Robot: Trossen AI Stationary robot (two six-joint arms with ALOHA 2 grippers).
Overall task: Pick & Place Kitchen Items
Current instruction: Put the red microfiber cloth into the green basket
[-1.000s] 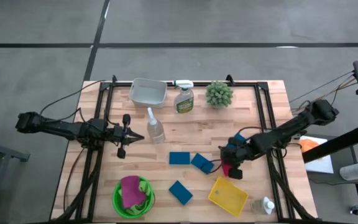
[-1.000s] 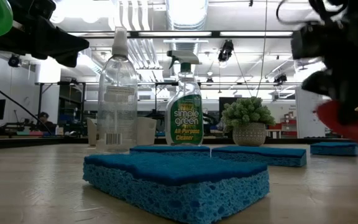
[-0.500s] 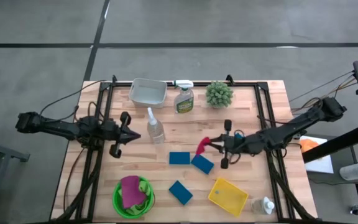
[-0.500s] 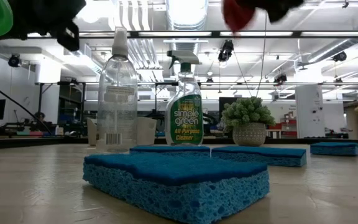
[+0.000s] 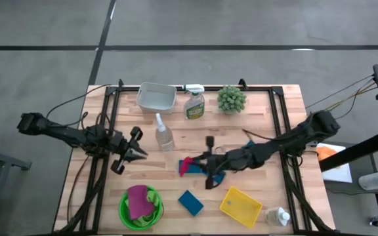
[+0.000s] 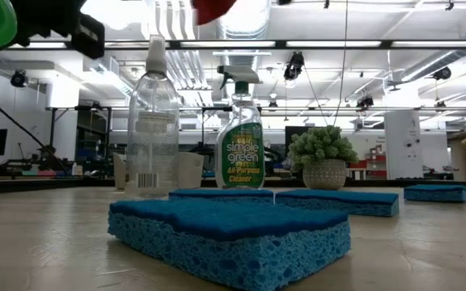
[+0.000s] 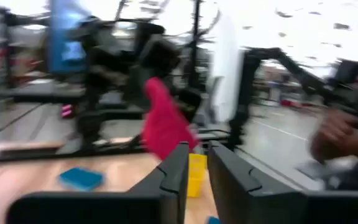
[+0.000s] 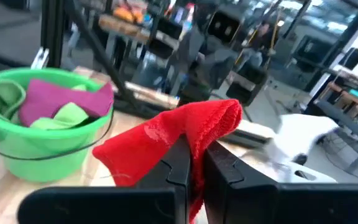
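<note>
Red cloth in transit.
Right end effector (image 5: 190, 163) pinches red cloth (image 8: 179, 134) above desk (image 5: 287, 111), likely bound for green bowl (image 5: 125, 214); left end effector (image 5: 138, 153) narrow, empty.

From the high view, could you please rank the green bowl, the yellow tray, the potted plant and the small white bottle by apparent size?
1. green bowl
2. yellow tray, nearly alike, so their order is unsure
3. potted plant
4. small white bottle

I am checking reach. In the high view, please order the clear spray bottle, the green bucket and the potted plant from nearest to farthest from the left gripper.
From the left gripper:
1. Clear spray bottle, just beside it, toward the table middle.
2. Green bucket, at the near edge.
3. Potted plant, at the far edge.
</note>
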